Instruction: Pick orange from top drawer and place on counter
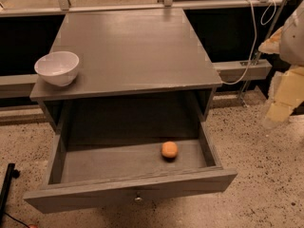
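The orange [169, 149] lies on the floor of the top drawer [130, 186], right of centre. The drawer is pulled fully out, with its small metal knob [137, 198] on the front panel. The grey wood-grain counter [130, 46] lies above it. My gripper [281, 101] is at the right edge of the view, pale and blurred, well to the right of the cabinet and above the floor, apart from the orange.
A white bowl [57, 68] stands on the counter's front left corner. A white cable [249, 42] hangs behind the cabinet at right. A metal rail [142, 6] runs along the back. A black object [7, 184] stands on the speckled floor at lower left.
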`<state>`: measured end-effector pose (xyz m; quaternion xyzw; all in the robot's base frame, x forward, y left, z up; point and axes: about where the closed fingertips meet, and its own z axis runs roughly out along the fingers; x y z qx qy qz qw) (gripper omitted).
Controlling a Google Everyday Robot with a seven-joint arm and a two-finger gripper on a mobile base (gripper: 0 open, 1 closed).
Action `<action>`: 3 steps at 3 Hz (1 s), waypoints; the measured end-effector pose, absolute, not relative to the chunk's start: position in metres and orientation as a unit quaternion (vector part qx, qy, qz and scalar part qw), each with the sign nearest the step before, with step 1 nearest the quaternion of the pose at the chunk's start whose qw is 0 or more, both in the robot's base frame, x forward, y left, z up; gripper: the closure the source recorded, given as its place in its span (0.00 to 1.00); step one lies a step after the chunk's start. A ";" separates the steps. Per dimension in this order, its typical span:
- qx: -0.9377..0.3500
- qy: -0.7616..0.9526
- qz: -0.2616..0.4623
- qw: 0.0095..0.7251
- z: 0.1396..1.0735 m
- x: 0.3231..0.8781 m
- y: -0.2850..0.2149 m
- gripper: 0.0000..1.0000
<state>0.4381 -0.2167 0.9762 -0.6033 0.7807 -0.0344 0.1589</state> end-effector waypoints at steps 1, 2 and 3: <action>-0.603 0.781 -0.034 0.159 0.976 0.438 -0.217 0.00; -0.607 0.775 -0.013 0.177 0.956 0.443 -0.210 0.00; -0.631 0.744 0.060 0.211 0.885 0.440 -0.175 0.00</action>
